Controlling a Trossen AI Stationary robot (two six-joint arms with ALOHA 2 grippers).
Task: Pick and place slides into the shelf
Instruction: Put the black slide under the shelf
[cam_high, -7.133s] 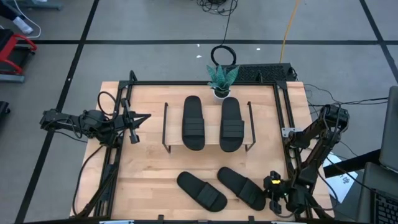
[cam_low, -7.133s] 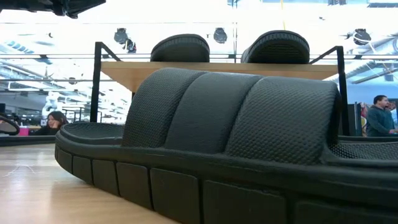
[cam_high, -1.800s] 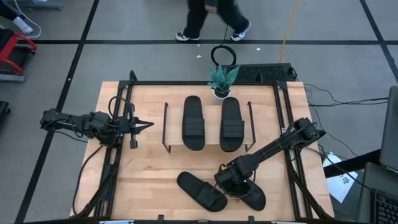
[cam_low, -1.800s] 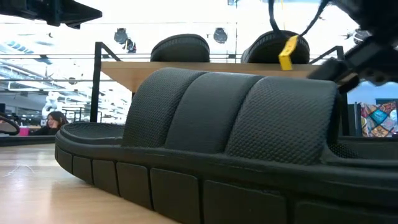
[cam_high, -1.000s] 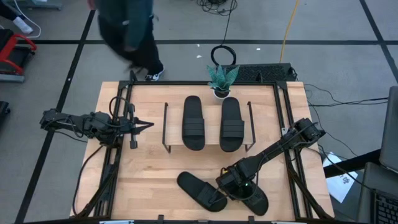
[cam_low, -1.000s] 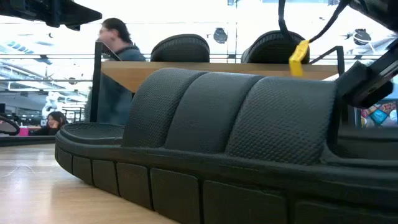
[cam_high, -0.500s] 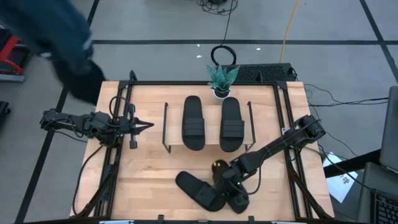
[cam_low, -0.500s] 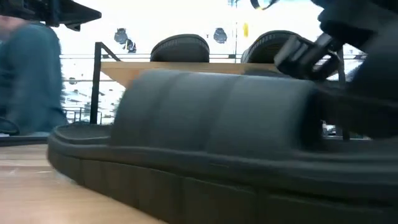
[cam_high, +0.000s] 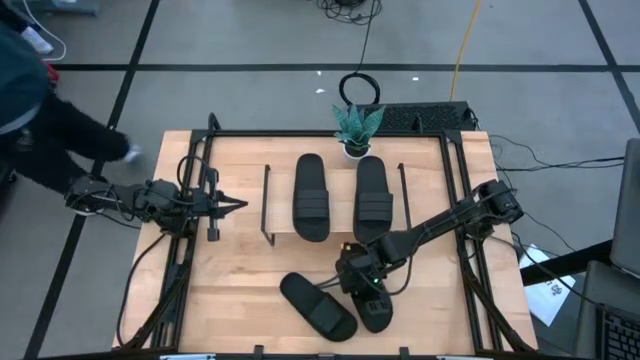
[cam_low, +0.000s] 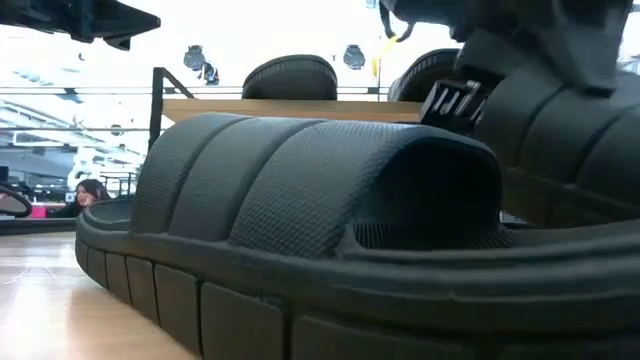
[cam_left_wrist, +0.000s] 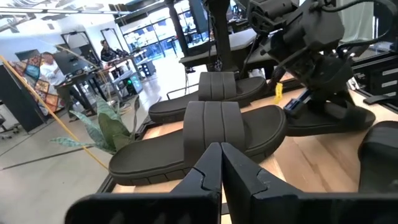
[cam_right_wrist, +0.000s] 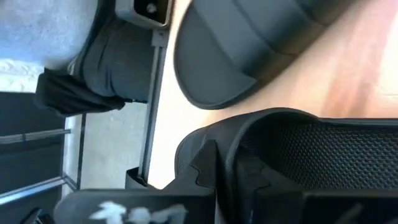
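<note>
Slides first: from my remote seat, the nearest thing on the table is the loose slide (cam_high: 316, 305) lying flat near the front edge, filling most of the low view (cam_low: 290, 260). Just beside it, the right gripper (cam_high: 358, 283) has the other front slide (cam_high: 372, 308) in hand. In the right wrist view the fingers (cam_right_wrist: 214, 168) are closed on the edge of its strap (cam_right_wrist: 298, 149), so I read the pincer as nearly shut, pinching that strap.

What has changed: a second ago this slide lay flat and angled on the boards with the gripper just arriving over it. Now it has swung round to point fore and aft, and it has shifted toward the middle of the table, close against its neighbour. The neighbour has been nudged leftward too. The low view shows the held slide (cam_low: 560, 150) tipped up off the wood, but I judge that I am only turning it on the table.

Farther back, the shelf (cam_high: 280, 232) already carries two slides (cam_high: 311, 195), side by side on its board. The plant (cam_high: 356, 125) stands behind it. That leaves two to place, one of them now in my grip.

Left gripper (cam_high: 228, 203) waits at the table's left side, fingers (cam_left_wrist: 233, 171) pressed together, holding nothing. A person (cam_high: 40, 120) is passing the far left corner.
</note>
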